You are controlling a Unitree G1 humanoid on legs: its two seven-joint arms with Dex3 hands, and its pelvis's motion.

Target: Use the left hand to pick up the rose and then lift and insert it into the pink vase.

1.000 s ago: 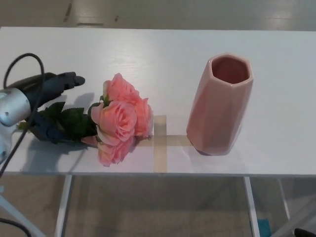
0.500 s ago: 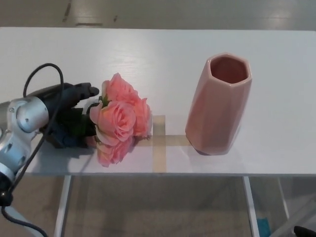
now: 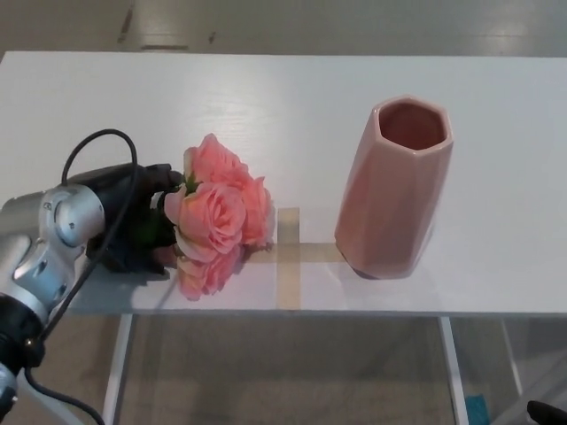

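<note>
- Nearest to the camera, at the lower left, the silver forearm (image 3: 49,243) of the left arm comes into the picture, and a black cable (image 3: 99,159) loops over it.
- Under the table's front edge, two white table legs (image 3: 113,367) are visible against a beige floor (image 3: 283,372).
- The left hand (image 3: 133,217) is black and lies low on the white table (image 3: 292,97), near the front left part of it.
- The hand is at the stem end of the rose (image 3: 213,217), where the green leaves (image 3: 152,232) are. Its fingers reach around the leaves on both sides, but the pictures do not show clearly if they already grasp the stem, so I cannot tell if the hand is closed on it.
- The rose is a small bunch of pink blooms. It lies on its side on the table, with the blooms pointing to the right, toward the vase.
- Just right of the blooms there is a cross of beige tape (image 3: 289,257) stuck on the table.
- The pink vase (image 3: 396,186) stands upright on the right end of the tape, apart from the rose. Its opening shows nothing inside.
- Only a black fingertip of the right hand is in the picture, at the lower right corner.
- Behind the table, a strip of grey floor (image 3: 283,22) is seen at the top.
</note>
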